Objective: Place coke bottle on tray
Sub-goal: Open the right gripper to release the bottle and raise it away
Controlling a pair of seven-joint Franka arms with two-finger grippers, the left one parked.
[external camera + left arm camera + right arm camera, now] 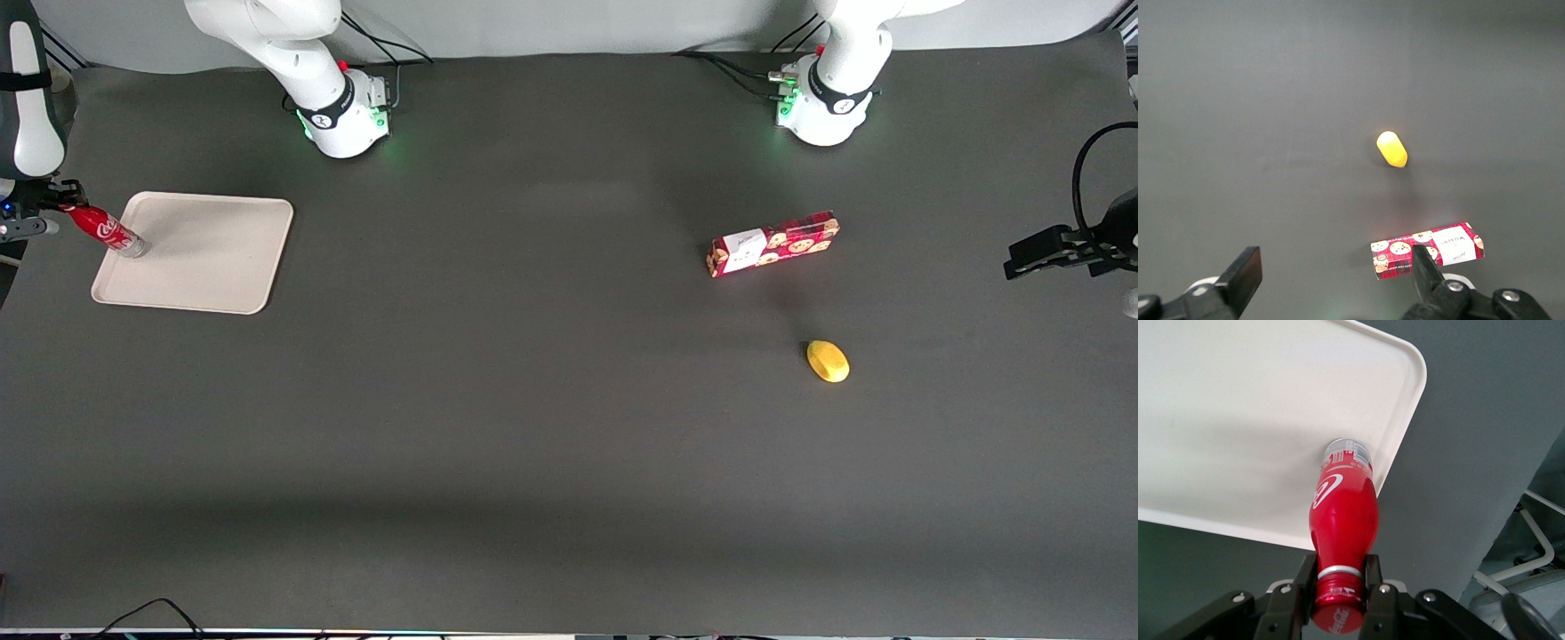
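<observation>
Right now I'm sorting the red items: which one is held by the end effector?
The coke bottle, gripped at its neck by the end effector, tilted over the tray; the red cookie box lies untouched.

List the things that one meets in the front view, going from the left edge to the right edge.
gripper shut on the coke bottle → tray → cookie box → yellow lemon-like fruit

The gripper [64, 206] holds the coke bottle [108, 232] by its top, tilted, its bottom on the tray [213, 258] edge.
</observation>
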